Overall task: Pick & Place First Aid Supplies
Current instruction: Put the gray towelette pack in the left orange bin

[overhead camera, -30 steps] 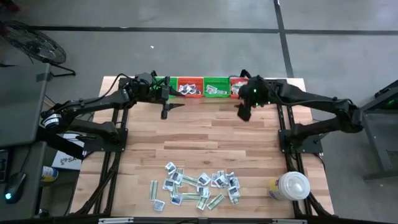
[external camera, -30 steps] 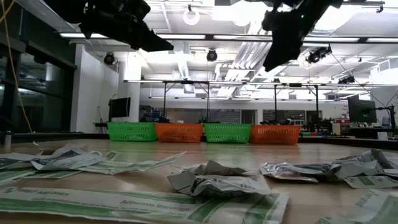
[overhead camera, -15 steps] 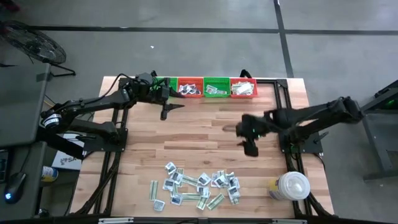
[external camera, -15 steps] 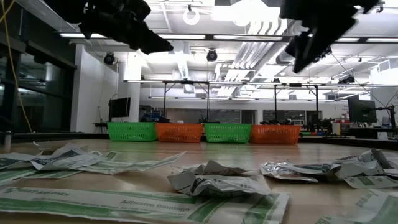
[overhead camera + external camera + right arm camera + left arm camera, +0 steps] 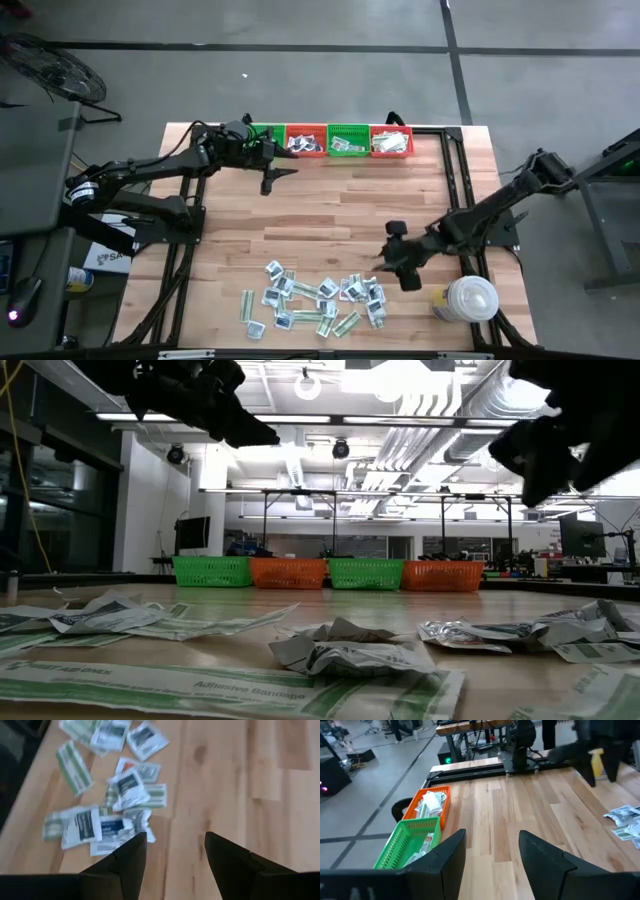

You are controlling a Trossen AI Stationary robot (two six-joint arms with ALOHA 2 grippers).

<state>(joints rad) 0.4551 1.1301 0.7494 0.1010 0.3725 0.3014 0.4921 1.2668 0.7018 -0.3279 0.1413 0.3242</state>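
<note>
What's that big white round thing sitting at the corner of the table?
The white round container looks like a plastic tub with a ridged lid on it, standing upright on the wooden table beside the right arm's base. A yellowish patch shows on its side. It stands apart from the scattered packets; nothing touches it.

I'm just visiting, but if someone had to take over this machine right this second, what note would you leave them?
Left pincer: open, empty, hanging by the baskets at the far edge.
Right pincer: open, empty, above the table just beside the packets, nothing touched yet.
Packets: most lie in a loose pile at the near edge; some already sit in the baskets.
A white container stands near the right pincer.
Left to do: pick up the pile packet by packet and drop it into the baskets.
</note>
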